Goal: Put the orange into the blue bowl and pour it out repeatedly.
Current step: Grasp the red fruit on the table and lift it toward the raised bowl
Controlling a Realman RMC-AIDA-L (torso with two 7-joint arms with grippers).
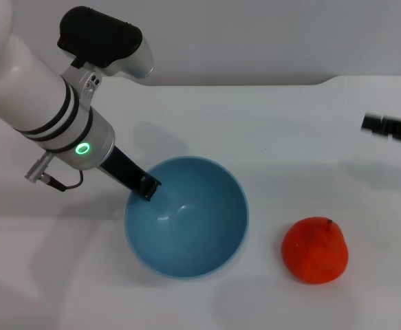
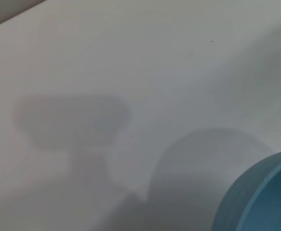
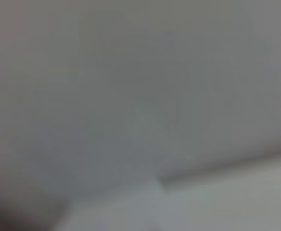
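The blue bowl (image 1: 186,216) stands upright on the white table, near the front centre, and holds nothing. Its rim also shows in the left wrist view (image 2: 260,197). My left gripper (image 1: 147,187) reaches down from the left and is shut on the bowl's left rim. The orange (image 1: 315,249) lies on the table to the right of the bowl, apart from it. My right gripper (image 1: 379,125) shows only as a dark tip at the right edge, well above and behind the orange.
The white table (image 1: 269,124) stretches behind the bowl to a grey wall. The right wrist view shows only a blurred grey surface and the white table's edge.
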